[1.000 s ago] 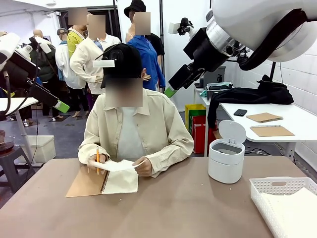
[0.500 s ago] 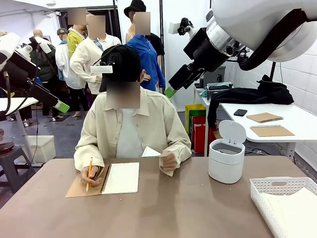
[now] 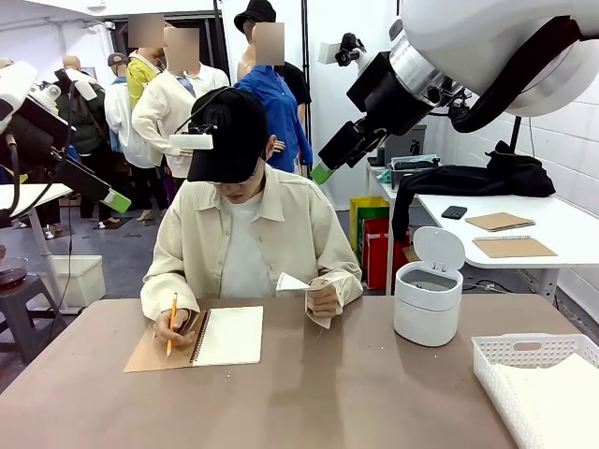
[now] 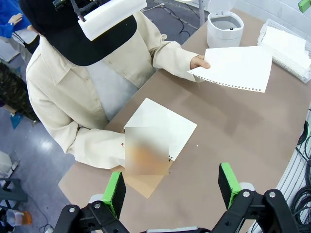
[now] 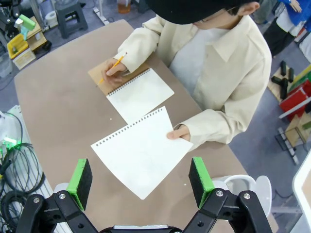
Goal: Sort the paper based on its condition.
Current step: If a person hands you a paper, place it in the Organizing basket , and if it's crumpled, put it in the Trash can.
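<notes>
Paper (image 5: 138,158) — seemingly uncreased — well beyond right gripper (image 5: 140,175), wide open and empty; close on free edge, opposite person's hand (image 5: 178,132).

one held sheet (image 5: 141,158), one open notebook (image 3: 229,335), one pencil (image 3: 173,307), one bin (image 3: 429,304), one basket (image 3: 526,345)

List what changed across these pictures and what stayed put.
The loose white paper sheet, earlier in both hands over the open spiral-bound notebook, went sideways: one hand holds it flat above the brown table. The other hand let go and dropped onto the notebook with the yellow pencil. The left gripper and right gripper, both open, the white lidded bin and white plastic basket stayed put.
</notes>
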Robot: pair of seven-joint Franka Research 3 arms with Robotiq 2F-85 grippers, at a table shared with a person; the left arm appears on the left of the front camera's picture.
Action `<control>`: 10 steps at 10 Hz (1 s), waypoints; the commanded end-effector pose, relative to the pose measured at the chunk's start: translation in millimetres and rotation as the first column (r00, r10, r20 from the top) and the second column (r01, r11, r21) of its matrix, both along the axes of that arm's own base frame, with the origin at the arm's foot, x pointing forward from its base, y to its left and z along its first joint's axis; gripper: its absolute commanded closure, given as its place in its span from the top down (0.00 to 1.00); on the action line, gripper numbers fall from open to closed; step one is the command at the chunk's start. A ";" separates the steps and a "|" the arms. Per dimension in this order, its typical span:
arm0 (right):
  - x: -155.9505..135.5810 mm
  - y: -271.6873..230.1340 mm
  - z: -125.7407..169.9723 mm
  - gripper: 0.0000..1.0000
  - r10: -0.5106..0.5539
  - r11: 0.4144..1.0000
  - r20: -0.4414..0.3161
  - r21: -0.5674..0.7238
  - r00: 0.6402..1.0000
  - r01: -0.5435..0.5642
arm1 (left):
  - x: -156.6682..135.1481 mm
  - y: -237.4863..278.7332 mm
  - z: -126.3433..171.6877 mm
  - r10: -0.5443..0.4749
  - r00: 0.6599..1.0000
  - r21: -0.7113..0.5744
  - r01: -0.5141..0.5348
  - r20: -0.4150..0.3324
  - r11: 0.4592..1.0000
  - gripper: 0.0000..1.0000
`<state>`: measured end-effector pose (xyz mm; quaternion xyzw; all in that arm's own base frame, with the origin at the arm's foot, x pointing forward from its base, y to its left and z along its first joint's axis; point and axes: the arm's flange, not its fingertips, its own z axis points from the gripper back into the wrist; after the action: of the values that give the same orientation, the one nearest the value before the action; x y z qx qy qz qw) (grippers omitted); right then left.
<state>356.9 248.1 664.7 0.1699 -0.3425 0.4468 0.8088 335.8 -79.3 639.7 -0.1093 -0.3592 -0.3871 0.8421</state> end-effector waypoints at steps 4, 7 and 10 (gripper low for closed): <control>-0.1 0.2 0.8 1.00 0.001 1.000 -0.011 -0.006 1.000 -0.001 | -0.2 -0.2 0.5 0.000 1.000 -0.007 0.000 -0.001 1.000 1.00; 2.2 -2.2 0.5 1.00 -0.005 1.000 -0.079 0.030 0.997 0.007 | -0.2 -0.2 0.5 0.000 1.000 -0.007 0.000 -0.001 1.000 1.00; 26.4 -12.0 -8.2 1.00 -0.063 0.993 -0.306 0.076 0.950 0.091 | -0.2 -0.2 0.5 0.000 1.000 -0.007 0.000 -0.001 1.000 1.00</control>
<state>371.9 235.8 652.2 0.2200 -0.2795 0.4027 0.8434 335.7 -79.3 639.8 -0.1093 -0.3593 -0.3872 0.8421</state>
